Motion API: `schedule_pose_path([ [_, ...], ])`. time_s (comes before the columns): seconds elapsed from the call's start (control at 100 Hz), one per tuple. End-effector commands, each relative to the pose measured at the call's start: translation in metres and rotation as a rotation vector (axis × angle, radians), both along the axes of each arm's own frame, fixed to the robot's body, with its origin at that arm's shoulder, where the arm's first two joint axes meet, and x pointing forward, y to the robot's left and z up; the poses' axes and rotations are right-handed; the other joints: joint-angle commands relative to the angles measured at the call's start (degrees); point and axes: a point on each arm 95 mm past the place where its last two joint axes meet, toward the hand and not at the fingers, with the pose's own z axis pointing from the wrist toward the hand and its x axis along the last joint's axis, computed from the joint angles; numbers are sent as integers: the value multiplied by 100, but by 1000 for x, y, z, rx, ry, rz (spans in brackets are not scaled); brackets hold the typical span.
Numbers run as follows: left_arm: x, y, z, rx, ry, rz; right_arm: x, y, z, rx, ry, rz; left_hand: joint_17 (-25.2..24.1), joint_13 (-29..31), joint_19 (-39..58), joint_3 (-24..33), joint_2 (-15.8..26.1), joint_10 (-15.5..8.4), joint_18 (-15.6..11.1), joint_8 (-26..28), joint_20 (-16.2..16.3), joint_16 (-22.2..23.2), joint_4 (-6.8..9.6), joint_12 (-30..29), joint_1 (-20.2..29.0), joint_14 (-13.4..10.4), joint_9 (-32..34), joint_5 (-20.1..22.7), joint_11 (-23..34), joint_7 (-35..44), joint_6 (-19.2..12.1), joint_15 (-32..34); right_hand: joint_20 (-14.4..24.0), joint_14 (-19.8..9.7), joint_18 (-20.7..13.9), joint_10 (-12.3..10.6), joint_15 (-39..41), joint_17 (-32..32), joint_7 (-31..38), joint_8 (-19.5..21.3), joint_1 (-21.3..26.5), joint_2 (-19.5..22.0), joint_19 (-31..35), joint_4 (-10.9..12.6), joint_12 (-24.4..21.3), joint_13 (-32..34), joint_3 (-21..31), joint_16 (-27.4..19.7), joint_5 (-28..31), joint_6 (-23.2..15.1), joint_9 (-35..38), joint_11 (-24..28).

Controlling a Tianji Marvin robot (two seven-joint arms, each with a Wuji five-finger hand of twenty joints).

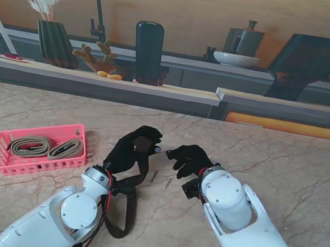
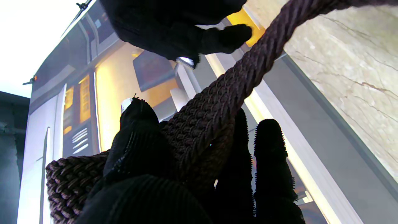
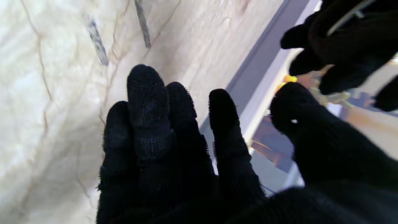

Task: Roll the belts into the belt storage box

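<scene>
The left hand [image 1: 134,150] grips the dark braided woven belt [image 1: 129,203] at table centre, slack drooping toward 6 o'clock; soft and limp, it likely needs the open right hand [image 1: 189,159] pinching its free end.

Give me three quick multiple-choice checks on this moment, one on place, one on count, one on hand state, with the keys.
1. Where is the pink plastic slatted basket?
A. On the table's left side
B. On the table's right side
C. On the back counter

2. How many rolled tan belts lie in it?
A. None
B. Two
C. Four

3. What is the left hand doing?
A. Resting flat on the table
B. Gripping the dark braided belt
C. Holding the basket

Key: 1 A, the stand view shows it left of both arms. 2 B, two coils lie side by side. 3 B, the left wrist view shows the fingers wrapped around the braid, while the right hand holds nothing.
</scene>
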Motion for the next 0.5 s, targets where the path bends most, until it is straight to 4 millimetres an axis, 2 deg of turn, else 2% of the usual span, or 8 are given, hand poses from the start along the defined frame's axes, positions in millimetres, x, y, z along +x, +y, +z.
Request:
schedule_pose_path([
  [0.0,-1,-4,1,-12,4,0,-8,-3,3,-1,-40,-4,132,445,257,397,625,-84,-19,15,138,177,83,150,617,-195,528,223,498,189,-158,487,-13,67,-3,-11,62,-42,-40,101,-100,75,52,213,-52,-116,85,-25,-31,-141,-128,76],
  [0.11,-1,-5,1,-16,17,5,-15,-7,10,-50,-185,24,365,772,540,400,458,-208,-38,-61,209,342,144,419,456,-181,852,378,973,281,-141,974,-7,-3,-46,-94,46,-95,8,155,-18,-13,21,112,-64,-207,118,-33,-104,-281,-183,50],
  [0.13,-1,-5,1,-16,19,6,-17,-8,12,-57,-211,30,399,826,571,411,453,-237,-23,-68,211,378,148,504,444,-177,888,397,1097,298,-142,1055,-2,-22,-59,-109,36,-99,80,153,31,-48,5,12,-69,-223,150,-35,-151,-319,-191,36],
  [0.18,-1,-5,1,-18,25,6,-21,-9,16,-73,-278,51,556,1058,729,418,444,-333,42,-77,240,563,160,893,356,-172,1012,463,1621,346,-150,1408,42,-94,-113,-173,-6,-106,297,-63,132,-142,-47,-121,-69,-299,285,-19,-290,-412,-260,-6],
  [0.28,-1,-6,1,-27,39,3,-28,-10,25,-115,-403,109,946,1565,1104,461,353,-477,106,-61,289,888,198,1645,180,-191,1320,647,2448,476,-102,2019,68,-314,-264,-324,-63,-71,582,-151,234,-315,-123,-208,-42,-404,503,9,-582,-671,-411,-29],
  [0.35,-1,-6,1,-25,42,3,-33,-10,30,-143,-471,149,1237,1879,1271,480,332,-530,149,-63,279,986,200,1971,123,-218,1472,708,2781,546,-63,2281,88,-431,-323,-392,-42,-50,625,-149,172,-406,-144,-138,9,-468,658,56,-723,-759,-517,18],
  [0.45,0,-6,0,-16,41,3,-38,-8,35,-169,-551,200,1677,2336,1625,507,253,-579,247,-39,261,1105,229,2366,4,-270,1714,789,3133,684,-8,2697,119,-559,-433,-469,27,-20,539,-20,25,-522,-204,130,99,-544,889,133,-938,-830,-661,122],
  [0.49,0,-6,0,-15,42,3,-40,-7,37,-178,-575,216,1843,2515,1827,546,169,-595,293,-22,237,1165,259,2536,-75,-287,1840,844,3293,773,24,2916,137,-613,-479,-507,61,-1,504,42,-24,-583,-222,164,131,-559,916,160,-1040,-861,-703,168],
])
